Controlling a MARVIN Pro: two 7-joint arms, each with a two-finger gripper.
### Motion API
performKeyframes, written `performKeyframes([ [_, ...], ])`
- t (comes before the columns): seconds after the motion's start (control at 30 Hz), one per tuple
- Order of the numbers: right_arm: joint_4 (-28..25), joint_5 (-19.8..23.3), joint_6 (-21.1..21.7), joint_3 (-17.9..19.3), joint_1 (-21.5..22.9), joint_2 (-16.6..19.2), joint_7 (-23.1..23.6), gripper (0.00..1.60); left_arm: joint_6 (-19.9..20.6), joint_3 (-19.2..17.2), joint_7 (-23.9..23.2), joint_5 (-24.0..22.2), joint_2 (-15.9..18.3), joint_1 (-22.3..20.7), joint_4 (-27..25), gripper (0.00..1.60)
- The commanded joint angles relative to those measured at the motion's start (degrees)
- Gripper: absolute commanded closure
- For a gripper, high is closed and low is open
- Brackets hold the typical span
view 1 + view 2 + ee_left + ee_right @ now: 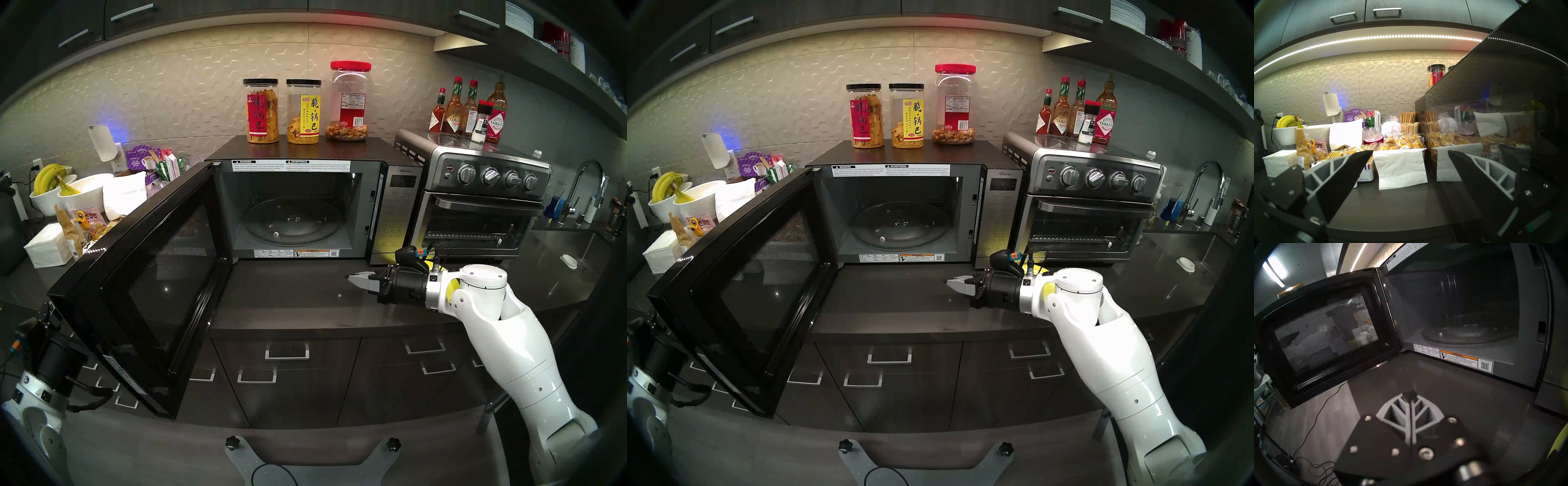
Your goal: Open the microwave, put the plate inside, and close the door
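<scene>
**Inspector:** Report the microwave [305,203] and its door [142,281].

**Operator:** I see the microwave on the tabletop [288,298] with the door swung fully out to my left, mesh-window side facing the cavity. The glass turntable [291,220] is bare; nothing sits on it.

**Inspector:** Where is the plate?

**Operator:** I make out only slivers of the yellow plate [453,288]. It lies on the tabletop in front of the toaster oven [475,210], mostly hidden behind my right wrist. In the right wrist view a yellow edge shows at the far right border [1559,443]. It is outside the microwave.

**Inspector:** Right gripper?

**Operator:** The right gripper [356,279] hovers low above the tabletop, just ahead of the control panel, pointing left across the open cavity. Its jaws are clenched, fingers pressed flat together with nothing between them.

**Inspector:** Left gripper?

**Operator:** The left gripper [1410,152] sits low at my left, behind the outer face of the open door. Its jaws are released, spread wide and empty. Its camera looks over a folded napkin [1401,168] and packaged snacks [1403,142]; I see the door's glossy outer glass at the right of that view.
</scene>
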Motion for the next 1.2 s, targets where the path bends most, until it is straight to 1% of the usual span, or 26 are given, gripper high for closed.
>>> performKeyframes([
  [0.0, -1.31, 0.24, 0.47, 0.55, 1.39, -0.15, -0.2, 1.6, 0.08, -0.2, 0.05, -0.01, 0.09, -0.1, -1.07, 0.0],
  [0.2, -3.01, 0.85, 2.66, 1.62, 1.48, 0.85, 0.2, 1.6, 0.15, -0.22, -0.05, 0.05, -0.01, -0.19, -1.07, 0.0],
  [0.33, -4.62, 1.68, 4.85, 3.11, 1.17, 2.17, 1.1, 1.6, 0.2, -0.24, -0.12, 0.09, -0.08, -0.26, -1.07, 0.0],
  [0.47, -6.39, 2.08, 6.12, 4.91, 0.26, 3.88, 1.97, 1.6, 0.24, -0.25, -0.18, 0.13, -0.15, -0.32, -1.07, 0.0],
  [0.73, -7.82, 1.25, 7.12, 7.84, -1.24, 6.1, 2.11, 1.6, 0.35, -0.3, -0.33, 0.2, -0.28, -0.46, -1.07, 0.0],
  [0.97, -6.67, 0.43, 7.2, 10.04, -1.34, 7.64, 1.95, 1.6, 0.43, -0.33, -0.44, 0.26, -0.39, -0.57, -1.07, 0.0],
  [1.13, -4.41, 0.32, 7.21, 11.99, -0.17, 9.08, 2.89, 1.6, 0.49, -0.34, -0.53, 0.32, -0.49, -0.66, -1.07, 0.0],
  [1.17, -3.93, 0.38, 7.19, 12.31, 0.12, 9.38, 3.2, 1.52, 0.5, -0.34, -0.54, 0.33, -0.5, -0.67, -1.07, 0.0],
])
